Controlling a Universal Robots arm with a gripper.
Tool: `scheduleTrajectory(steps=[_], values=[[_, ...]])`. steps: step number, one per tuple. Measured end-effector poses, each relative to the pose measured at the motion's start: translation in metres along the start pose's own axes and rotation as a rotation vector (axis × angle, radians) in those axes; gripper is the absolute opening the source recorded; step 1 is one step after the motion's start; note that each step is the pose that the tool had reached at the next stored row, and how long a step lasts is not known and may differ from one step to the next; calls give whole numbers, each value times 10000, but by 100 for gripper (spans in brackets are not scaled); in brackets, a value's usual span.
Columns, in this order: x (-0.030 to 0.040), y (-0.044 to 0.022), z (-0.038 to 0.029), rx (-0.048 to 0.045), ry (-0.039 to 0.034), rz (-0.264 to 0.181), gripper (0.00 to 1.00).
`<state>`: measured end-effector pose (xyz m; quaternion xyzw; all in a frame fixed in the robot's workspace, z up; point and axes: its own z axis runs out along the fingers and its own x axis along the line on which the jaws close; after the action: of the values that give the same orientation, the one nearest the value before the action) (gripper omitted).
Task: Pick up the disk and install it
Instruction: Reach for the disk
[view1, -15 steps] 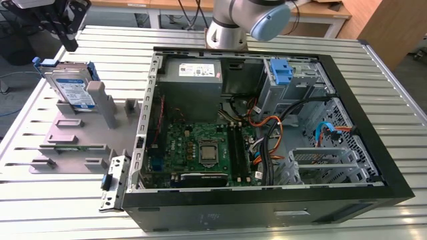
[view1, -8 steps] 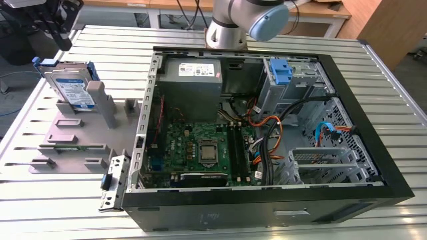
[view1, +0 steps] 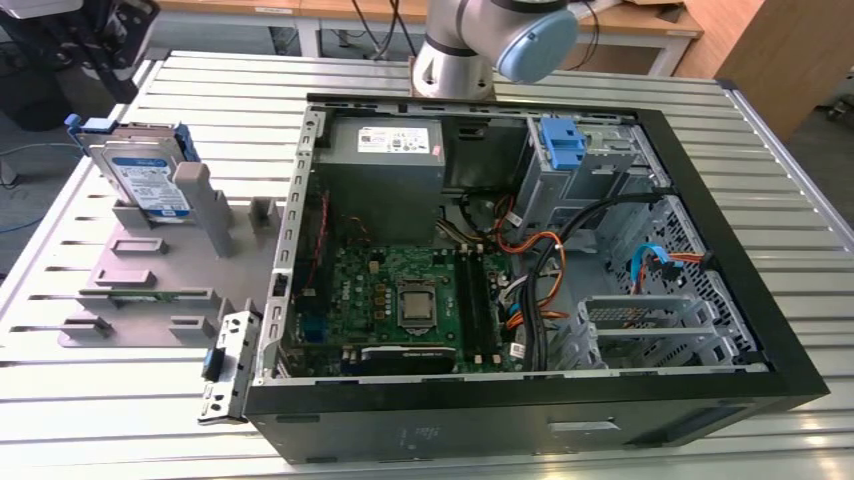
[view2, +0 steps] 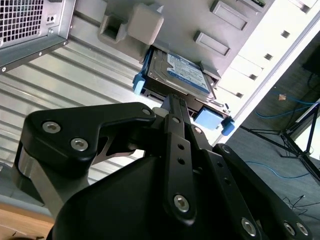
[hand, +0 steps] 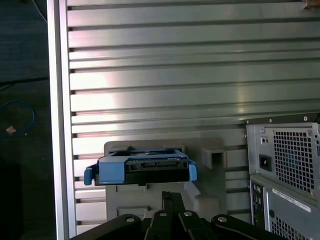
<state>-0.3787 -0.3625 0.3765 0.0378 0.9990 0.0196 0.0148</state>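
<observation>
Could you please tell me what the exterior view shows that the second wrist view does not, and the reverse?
Exterior view: the inside of the open case, with motherboard and cables. Second wrist view: the claw pointing at the disk, and the floor beside the table. Both: the disk standing in the grey holder on the slatted table.
</observation>
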Motion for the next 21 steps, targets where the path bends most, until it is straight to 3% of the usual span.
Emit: scheduleTrajectory(steps=[14, 21], values=[[128, -5, 126, 95, -6, -3, 11], [130, -5, 135, 113, -6, -3, 11]])
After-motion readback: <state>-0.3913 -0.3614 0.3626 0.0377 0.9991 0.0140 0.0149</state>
